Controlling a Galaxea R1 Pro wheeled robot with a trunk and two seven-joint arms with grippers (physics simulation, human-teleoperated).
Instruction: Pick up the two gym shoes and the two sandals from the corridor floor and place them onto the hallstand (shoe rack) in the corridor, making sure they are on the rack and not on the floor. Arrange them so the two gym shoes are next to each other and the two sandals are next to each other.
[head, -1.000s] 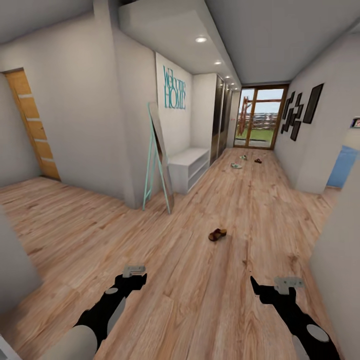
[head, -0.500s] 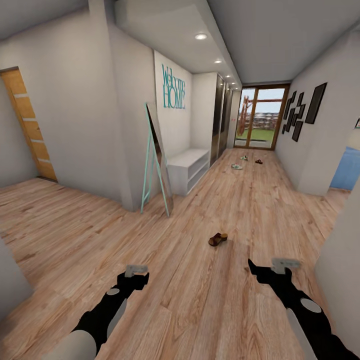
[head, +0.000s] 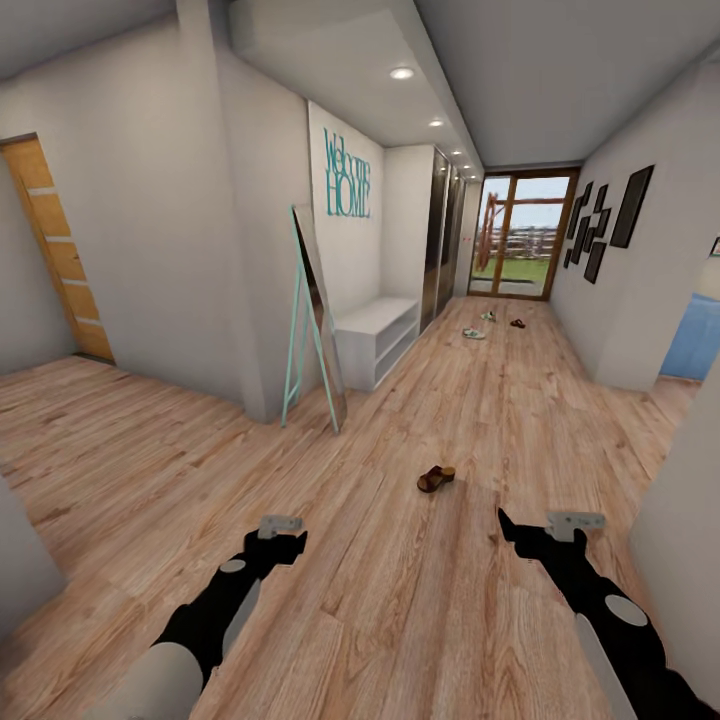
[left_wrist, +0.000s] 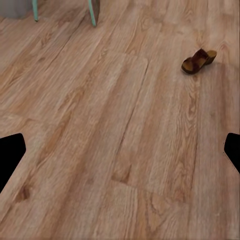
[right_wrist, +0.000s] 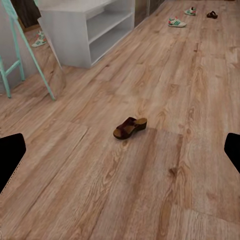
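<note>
Since half a second ago the left gripper (head: 281, 531) has edged forward and a little toward the middle of the head view, while the right gripper (head: 540, 525) and the room sit almost as they did; both arms hang low over the corridor floor (head: 400, 600), holding nothing; each wrist view shows its two dark fingertips (left_wrist: 11, 152) far apart at the picture's edges, so both grippers are spread wide. One dark brown sandal (head: 435, 478) lies alone on the planks ahead, between the two grippers and closer to the right one, well short of either; the right wrist view shows it (right_wrist: 129, 127) too. Far down the corridor, near the glass door (head: 520, 235), two gym shoes (head: 473, 332) lie apart from each other, with the second sandal (head: 517, 323) beside them. A pale grey hallstand (head: 375, 335) stands against the wall on the left, past a teal-framed leaning mirror (head: 315, 315); its shelves look bare.
</note>
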